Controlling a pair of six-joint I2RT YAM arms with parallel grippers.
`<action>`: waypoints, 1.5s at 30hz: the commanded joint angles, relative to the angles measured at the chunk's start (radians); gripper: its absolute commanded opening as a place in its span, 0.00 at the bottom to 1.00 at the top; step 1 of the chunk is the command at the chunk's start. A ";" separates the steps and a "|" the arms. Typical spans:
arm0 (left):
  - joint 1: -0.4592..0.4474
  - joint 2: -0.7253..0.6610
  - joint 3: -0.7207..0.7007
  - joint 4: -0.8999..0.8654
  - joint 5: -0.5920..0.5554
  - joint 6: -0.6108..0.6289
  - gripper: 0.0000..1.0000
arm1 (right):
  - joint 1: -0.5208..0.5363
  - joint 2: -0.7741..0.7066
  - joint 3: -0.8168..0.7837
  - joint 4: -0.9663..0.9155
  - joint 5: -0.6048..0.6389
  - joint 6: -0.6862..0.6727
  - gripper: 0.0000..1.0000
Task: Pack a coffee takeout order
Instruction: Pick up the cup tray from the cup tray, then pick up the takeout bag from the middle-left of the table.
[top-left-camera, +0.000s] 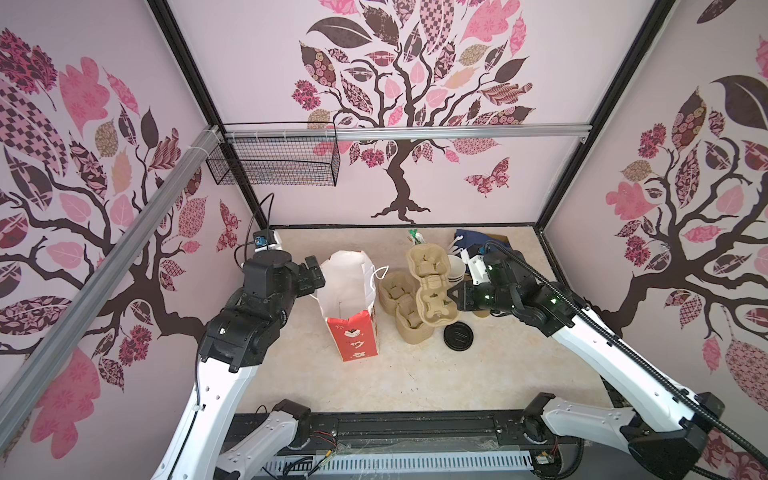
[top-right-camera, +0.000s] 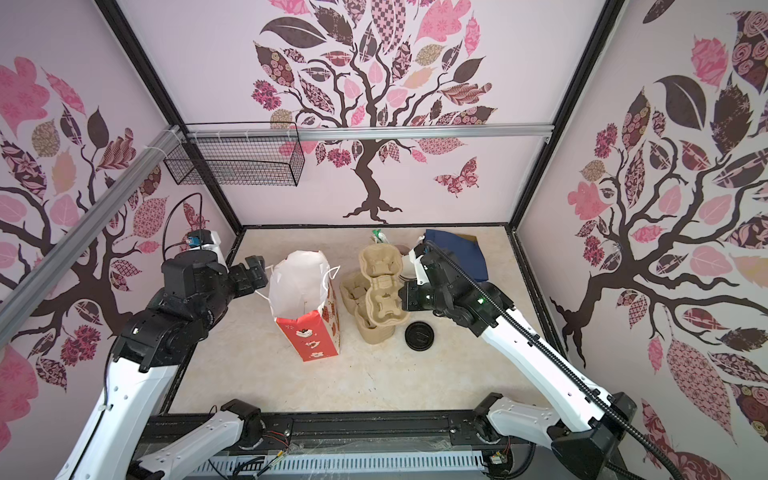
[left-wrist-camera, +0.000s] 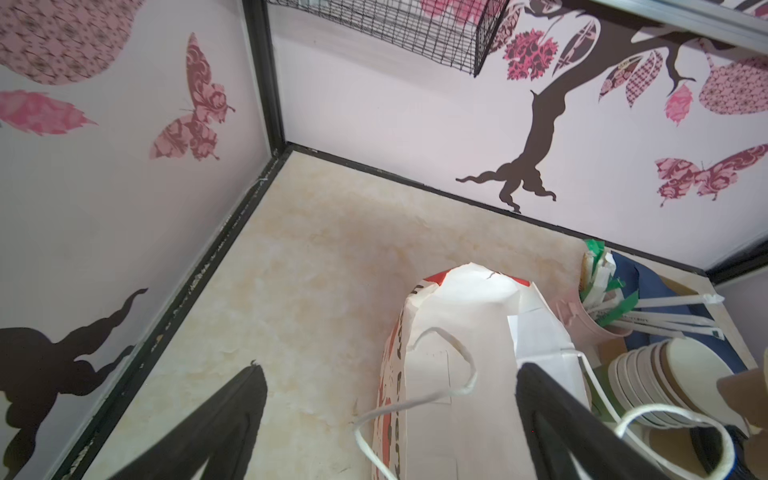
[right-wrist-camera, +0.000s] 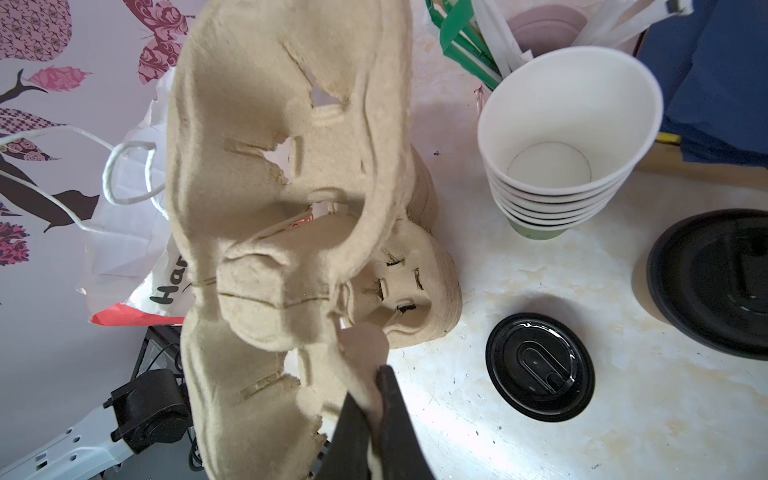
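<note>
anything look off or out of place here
The paper bag has a crumpled, uneven top rim. The right pincer holds the pulp carrier by one edge, so it hangs tilted above the stack of carriers. A black lid lies loose on the table, on no cup.

Napkin (top-right-camera: 457, 255) partly behind R arm (top-right-camera: 523, 353), carrier (right-wrist-camera: 270, 166) blurred up close, 2nd lid (right-wrist-camera: 715, 282) cut off at edge.

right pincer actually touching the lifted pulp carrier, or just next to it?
Touching. The right wrist view shows the right pincer shut on the rim of the lifted pulp carrier, with the carrier's edge pinched between both black fingers.
</note>
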 joint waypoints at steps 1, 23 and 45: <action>0.009 0.017 0.034 -0.019 0.156 0.032 0.98 | -0.003 -0.028 0.030 -0.001 0.015 0.001 0.00; 0.031 0.062 -0.150 -0.078 0.158 0.051 0.64 | -0.003 -0.047 -0.008 0.028 -0.011 0.000 0.00; 0.046 0.078 -0.183 -0.019 0.215 0.045 0.10 | -0.003 -0.059 -0.009 0.028 -0.021 0.007 0.00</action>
